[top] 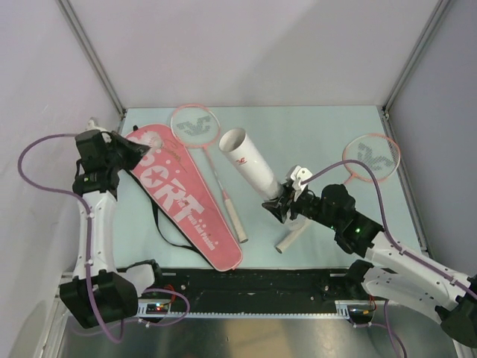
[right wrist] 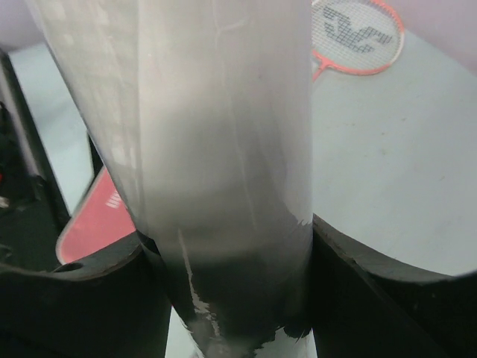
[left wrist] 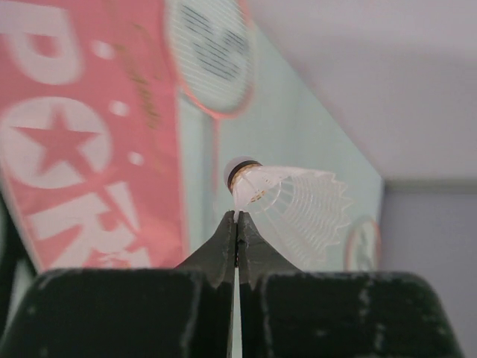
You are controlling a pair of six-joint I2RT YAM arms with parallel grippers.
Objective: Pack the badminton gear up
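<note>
My left gripper [top: 133, 154] hovers over the wide end of the pink "SPORT" bag [top: 186, 201]. In the left wrist view it [left wrist: 237, 218] is shut on the skirt near the cork of a white shuttlecock [left wrist: 291, 201], cork end to the left. My right gripper [top: 273, 206] is shut on the lower end of the white tube [top: 250, 160], which tilts with its open mouth up and to the left. In the right wrist view the tube [right wrist: 201, 127] fills the gap between the fingers [right wrist: 387, 283]. One racket [top: 195, 122] lies beside the bag, the other [top: 370, 158] at the right. No second shuttlecock shows.
The bag's black strap [top: 160, 227] loops off its left side. The right racket's pale handle [top: 289, 239] lies under my right arm. A black rail [top: 246, 287] runs along the near edge. Metal posts stand at the back corners, and grey walls enclose the table.
</note>
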